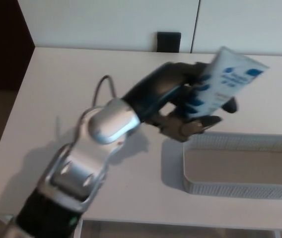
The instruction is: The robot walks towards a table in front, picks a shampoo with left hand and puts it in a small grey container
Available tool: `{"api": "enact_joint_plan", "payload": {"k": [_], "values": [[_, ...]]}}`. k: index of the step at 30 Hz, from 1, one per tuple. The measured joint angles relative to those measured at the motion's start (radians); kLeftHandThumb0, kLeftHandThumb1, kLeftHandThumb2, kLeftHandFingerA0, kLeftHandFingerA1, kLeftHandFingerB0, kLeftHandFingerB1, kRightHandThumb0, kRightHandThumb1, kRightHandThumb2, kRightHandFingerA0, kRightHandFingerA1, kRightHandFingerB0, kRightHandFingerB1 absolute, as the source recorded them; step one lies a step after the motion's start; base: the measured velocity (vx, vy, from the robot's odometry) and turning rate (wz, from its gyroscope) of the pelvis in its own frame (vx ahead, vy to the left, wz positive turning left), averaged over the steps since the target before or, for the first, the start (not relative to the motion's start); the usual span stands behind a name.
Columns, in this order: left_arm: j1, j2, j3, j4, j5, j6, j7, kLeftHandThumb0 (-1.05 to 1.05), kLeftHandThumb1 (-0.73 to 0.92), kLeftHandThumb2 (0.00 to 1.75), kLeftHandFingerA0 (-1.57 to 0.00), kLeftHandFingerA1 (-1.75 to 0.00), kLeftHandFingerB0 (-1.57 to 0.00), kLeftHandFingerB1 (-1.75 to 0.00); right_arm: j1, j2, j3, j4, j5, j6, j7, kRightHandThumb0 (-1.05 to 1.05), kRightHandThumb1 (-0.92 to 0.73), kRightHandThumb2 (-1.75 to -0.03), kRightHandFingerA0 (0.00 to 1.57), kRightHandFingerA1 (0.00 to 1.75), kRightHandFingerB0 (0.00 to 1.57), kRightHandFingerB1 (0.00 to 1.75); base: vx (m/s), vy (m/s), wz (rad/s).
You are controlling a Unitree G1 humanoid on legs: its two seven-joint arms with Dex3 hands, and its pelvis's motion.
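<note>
You've got the left hand (193, 106) closed round the shampoo tube (234, 77) (white w/ blue print), fingers wrapped on its lower half. The tube's tilted and held up off the counter (66, 84), near the far-left corner of the grey mesh container (230, 190). That container sits on the counter's right side, approx. at the front edge.

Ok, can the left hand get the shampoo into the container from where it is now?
Probably yes. The left hand holds the shampoo close by the far left corner of the container. The container is open on top and looks empty, and nothing lies between them.
</note>
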Motion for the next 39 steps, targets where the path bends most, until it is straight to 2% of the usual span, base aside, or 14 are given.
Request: {"api": "enact_joint_plan", "payload": {"k": [13,22,24,25,26,27,29,30,31,32,33,34,35,39], "values": [[-0.098,-0.225,-0.182,0.267,0.093,0.03,0.063,-0.15,0.7,0.83,-1.03,-1.46,-0.82,-1.16,-0.022,0.004,-0.024,-0.002,0.003,0.001,0.016,-0.32,-0.73,-0.62,0.58,0.42,0.56,0.4,0.0,0.0,0.0],[-0.095,-0.239,-0.223,0.362,0.124,0.02,0.088,-0.13,0.71,0.82,-1.02,-1.48,-0.79,-1.21,-0.037,0.012,-0.02,-0.003,0.0,0.001,0.017,-0.34,-0.7,-0.61,0.59,0.43,0.56,0.4,0.0,0.0,0.0],[-0.089,-0.239,-0.233,0.371,0.129,0.017,0.091,-0.12,0.71,0.8,-1.01,-1.44,-0.8,-1.14,-0.04,0.012,-0.019,-0.004,0.0,0.001,0.017,-0.34,-0.7,-0.61,0.58,0.43,0.55,0.4,0.0,0.0,0.0],[-0.084,-0.241,-0.235,0.374,0.13,0.016,0.092,-0.1,0.72,0.78,-1.01,-1.36,-0.85,-0.98,-0.041,0.012,-0.018,-0.004,0.0,0.001,0.017,-0.35,-0.7,-0.6,0.58,0.43,0.56,0.4,0.0,0.0,0.0],[-0.08,-0.242,-0.236,0.377,0.132,0.015,0.093,-0.16,0.77,0.62,-1.08,-1.15,-0.84,-0.55,-0.041,0.012,-0.018,-0.004,0.0,0.001,0.017,-0.32,-0.7,-0.61,0.58,0.43,0.56,0.41,0.0,0.0,0.0],[-0.076,-0.243,-0.234,0.379,0.135,0.014,0.096,-0.16,0.77,0.62,-1.08,-1.15,-0.84,-0.55,-0.041,0.012,-0.017,-0.004,0.0,0.001,0.017,-0.32,-0.7,-0.61,0.58,0.43,0.56,0.41,0.0,0.0,0.0],[-0.072,-0.243,-0.232,0.379,0.142,0.013,0.103,-0.24,0.74,0.63,-1.08,-0.96,-0.7,-0.44,-0.041,0.012,-0.016,-0.004,-0.001,0.001,0.017,-0.32,-0.7,-0.61,0.58,0.43,0.56,0.4,0.0,0.0,0.0],[-0.071,-0.243,-0.231,0.379,0.149,0.012,0.11,-0.49,0.51,0.77,-0.73,-0.63,-0.33,-0.44,-0.041,0.012,-0.016,-0.004,-0.001,0.001,0.017,-0.33,-0.69,-0.6,0.58,0.43,0.55,0.4,0.0,0.0,0.0],[-0.071,-0.243,-0.231,0.379,0.154,0.012,0.116,-0.64,0.46,0.75,-0.32,-0.44,-0.13,-0.37,-0.042,0.012,-0.016,-0.004,-0.001,0.001,0.017,-0.34,-0.69,-0.6,0.58,0.43,0.55,0.4,0.0,0.0,0.0],[-0.072,-0.239,-0.233,0.377,0.167,0.01,0.128,-0.64,0.46,0.75,-0.32,-0.44,-0.13,-0.37,-0.043,0.012,-0.016,-0.004,-0.001,0.001,0.017,-0.34,-0.69,-0.6,0.58,0.43,0.55,0.4,0.0,0.0,0.0],[-0.074,-0.233,-0.238,0.374,0.18,0.005,0.138,-0.71,0.42,0.85,-0.02,-0.22,-0.02,-0.19,-0.043,0.012,-0.016,-0.004,-0.001,0.001,0.017,-0.34,-0.7,-0.6,0.59,0.44,0.56,0.4,0.0,0.0,0.0],[-0.082,-0.22,-0.25,0.368,0.196,0.002,0.142,-0.86,0.5,0.63,0.0,-0.23,0.0,-0.23,-0.044,0.012,-0.016,-0.004,-0.001,0.001,0.017,-0.34,-0.7,-0.61,0.59,0.44,0.56,0.4,0.0,0.0,0.0],[-0.094,-0.203,-0.265,0.358,0.215,0.002,0.143,-0.88,0.42,0.74,0.0,-0.16,-0.01,-0.18,-0.045,0.012,-0.016,-0.004,-0.001,0.001,0.017,-0.34,-0.7,-0.6,0.6,0.43,0.55,0.4,0.0,0.0,0.0],[-0.116,-0.174,-0.317,0.33,0.261,0.001,0.141,-0.93,0.43,0.76,0.0,-0.14,0.0,-0.17,-0.056,0.012,-0.013,-0.004,-0.001,0.001,0.017,-0.34,-0.7,-0.61,0.62,0.44,0.55,0.4,0.0,0.0,0.0]]}}
